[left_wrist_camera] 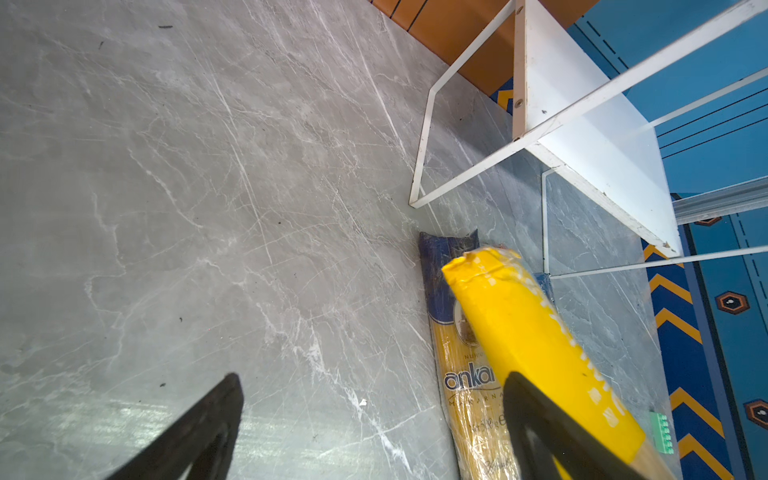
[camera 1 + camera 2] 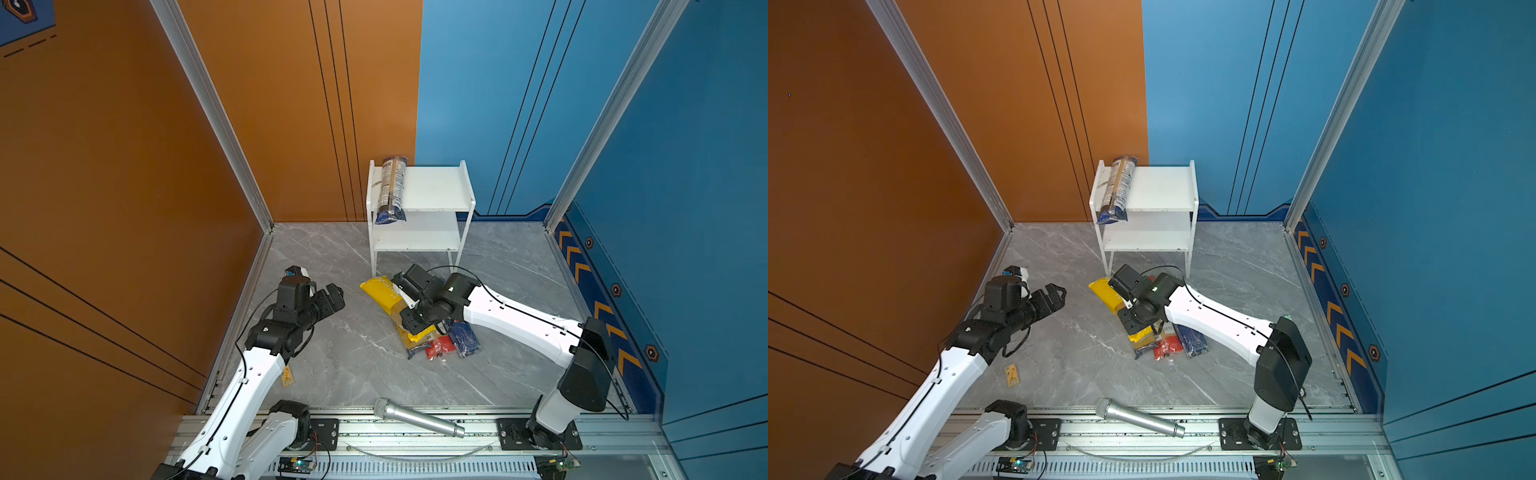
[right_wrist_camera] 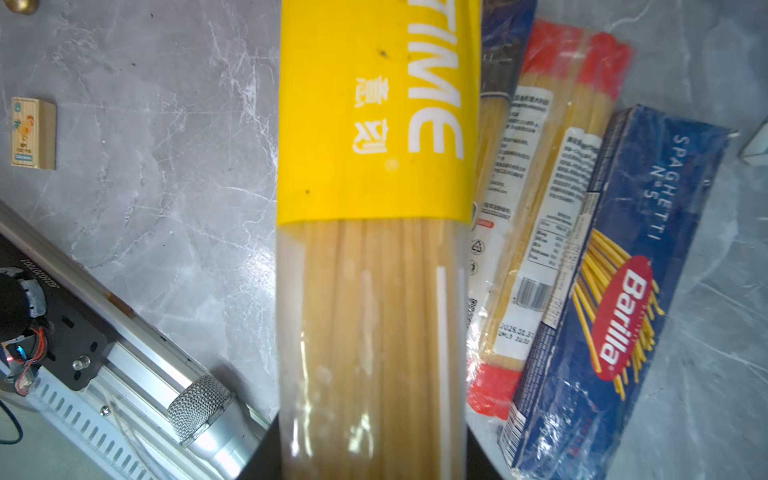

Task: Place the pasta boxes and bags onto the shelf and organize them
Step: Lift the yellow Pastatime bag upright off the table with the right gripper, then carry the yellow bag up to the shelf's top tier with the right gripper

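**Yellow pack pinched, 1 pack shelved**

At the front rail, silver microphone (image 2: 417,417) lying loose. Farther in, left gripper (image 2: 337,297) spread wide above bare floor, holding nothing. Right gripper (image 2: 409,324) pinched on the yellow pack (image 2: 384,297) at its clear middle. Pack slanted over the Ankara pack (image 1: 461,374), with the red-ended pack (image 2: 439,348) and Barilla pack (image 2: 465,338) just beside it — yellow pack held in the air, the other 3 side by side on the floor before the shelf (image 2: 436,187). At the back, on the top tier's left side, clear pack (image 2: 391,189), 1 dark-blue end overhanging the front edge.
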`<state>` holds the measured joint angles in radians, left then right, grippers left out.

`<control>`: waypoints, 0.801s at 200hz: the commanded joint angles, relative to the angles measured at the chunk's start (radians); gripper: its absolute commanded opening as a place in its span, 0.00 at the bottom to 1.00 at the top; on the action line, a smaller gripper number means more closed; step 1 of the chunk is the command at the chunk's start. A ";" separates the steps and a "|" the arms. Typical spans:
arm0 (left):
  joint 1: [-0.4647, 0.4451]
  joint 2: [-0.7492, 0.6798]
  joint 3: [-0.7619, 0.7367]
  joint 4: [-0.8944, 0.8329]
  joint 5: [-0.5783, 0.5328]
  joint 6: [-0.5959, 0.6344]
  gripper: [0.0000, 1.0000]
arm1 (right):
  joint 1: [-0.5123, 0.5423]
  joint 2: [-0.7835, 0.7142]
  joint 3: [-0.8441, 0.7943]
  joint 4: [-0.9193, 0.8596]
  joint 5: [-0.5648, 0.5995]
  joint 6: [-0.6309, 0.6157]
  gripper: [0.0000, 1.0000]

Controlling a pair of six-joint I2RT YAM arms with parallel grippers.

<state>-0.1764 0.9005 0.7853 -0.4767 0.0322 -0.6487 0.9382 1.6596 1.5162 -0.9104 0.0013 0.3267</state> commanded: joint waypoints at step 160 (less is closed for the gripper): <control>0.009 0.040 -0.013 0.044 0.023 0.022 0.98 | 0.019 -0.380 0.221 -0.256 0.372 0.166 0.00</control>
<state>-0.1757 0.9306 0.7849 -0.4587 0.0540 -0.6445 0.9508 1.3350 1.6501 -1.1706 0.2497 0.4541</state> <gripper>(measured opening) 0.979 0.369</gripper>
